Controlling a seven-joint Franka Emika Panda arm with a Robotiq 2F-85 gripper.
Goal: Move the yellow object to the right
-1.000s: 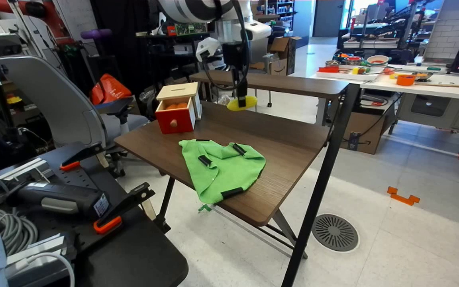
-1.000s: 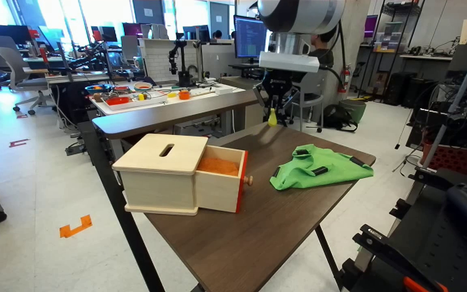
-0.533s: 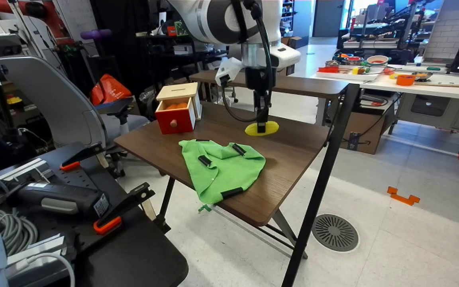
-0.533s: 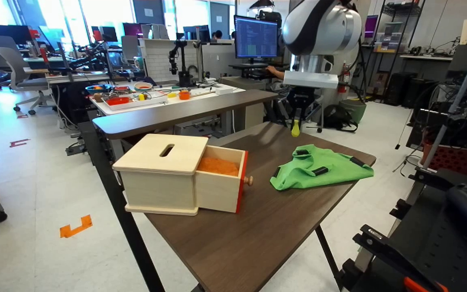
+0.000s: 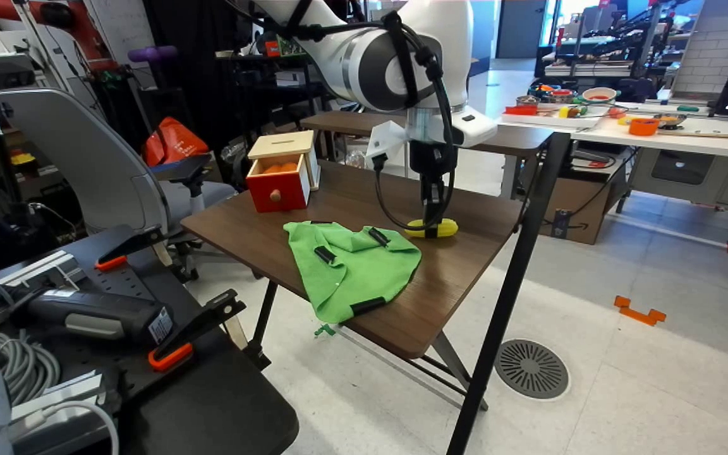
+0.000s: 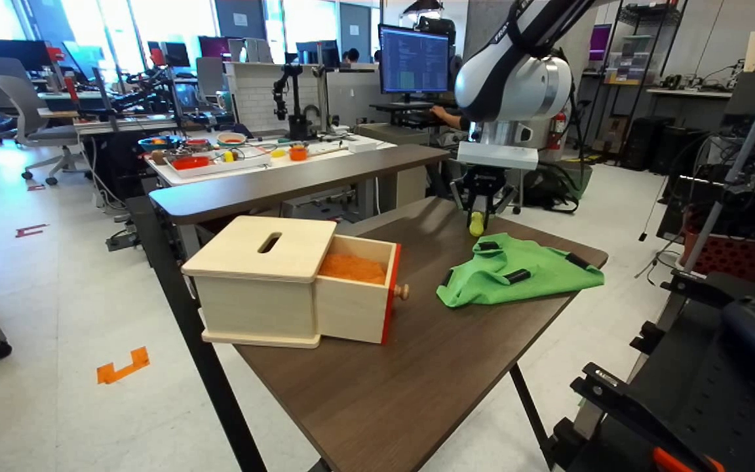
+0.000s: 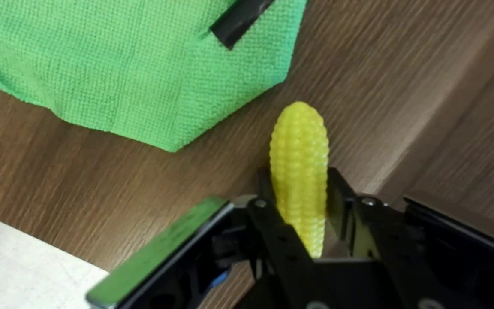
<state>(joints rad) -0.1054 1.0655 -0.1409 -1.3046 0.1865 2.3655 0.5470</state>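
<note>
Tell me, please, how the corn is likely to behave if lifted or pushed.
The corn would probably roll if pushed sideways, given its rounded sides. Its shine suggests a slightly slippery surface, though the bumpy rows may help grip. It seems fairly stiff, as its outline shows no sag or dent.

I see the elongated, plastic-looking yellow object (image 7: pixel 299 146) as one bright hue, patterned in lengthwise rows of rounded bumps. My two-fingered gripper (image 7: pixel 300 176) is black with silvery screw heads (image 7: pixel 260 203); my rounded, hard-shelled arm (image 5: pixel 395 72) is white, banded in black and grey. The rumpled, woven green cloth (image 7: pixel 114 77) carries a fine grid texture and short black strips (image 7: pixel 240 21). Dark and lighter brown grain streaks the flat wood-look tabletop (image 7: pixel 114 193). The boxy, pale tan wooden container (image 6: pixel 256 305) has a flat red drawer front (image 5: pixel 291 193), a round tan knob (image 5: pixel 275 195) and orange contents (image 6: pixel 354 267).
</note>
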